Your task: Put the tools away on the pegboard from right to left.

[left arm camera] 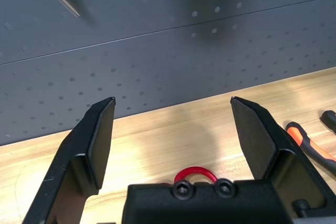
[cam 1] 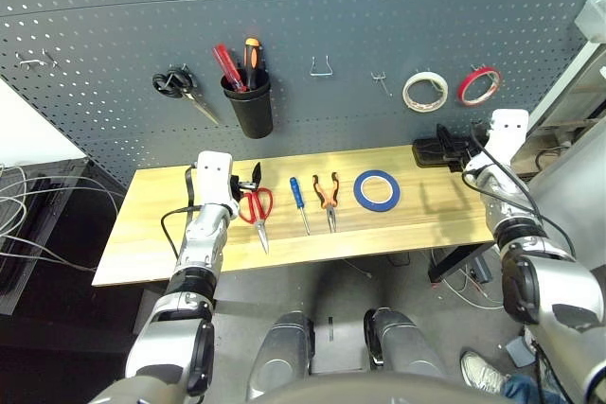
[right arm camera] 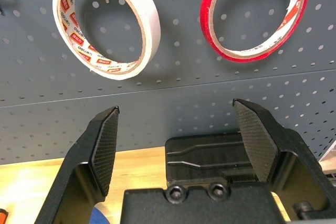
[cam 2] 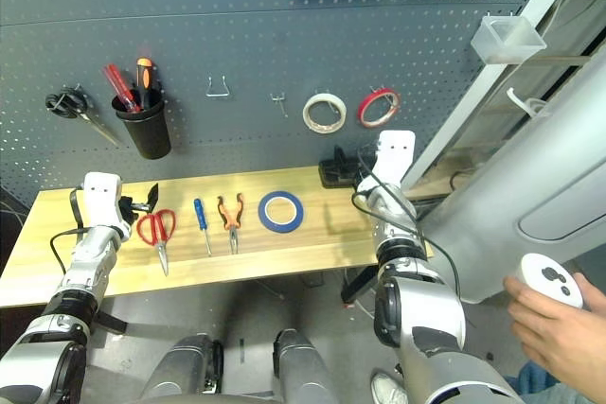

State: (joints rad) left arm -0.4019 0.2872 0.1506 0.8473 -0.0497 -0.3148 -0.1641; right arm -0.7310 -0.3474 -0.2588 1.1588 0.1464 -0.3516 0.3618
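Four tools lie in a row on the wooden table [cam 1: 161,253]: red-handled scissors [cam 1: 258,211], a small blue-handled screwdriver [cam 1: 298,202], orange-and-black pliers [cam 1: 327,198] and a blue tape ring [cam 1: 377,190]. The dark grey pegboard [cam 1: 331,16] rises behind them. My left gripper [cam 1: 252,179] hovers open just above the scissors' handles, whose red loop [left arm camera: 194,173] shows between its fingers [left arm camera: 100,135]. My right gripper [right arm camera: 176,109] is open at the table's far right, over a black device [right arm camera: 210,153] and facing the board, with nothing between its fingers.
On the board hang black-handled scissors [cam 1: 177,87], a black cup [cam 1: 250,106] with red and orange handles, three bare hooks [cam 1: 325,67], a white tape ring [cam 1: 424,92] and a red one [cam 1: 479,85]. A person's hand holds a white controller [cam 2: 549,281] at lower right.
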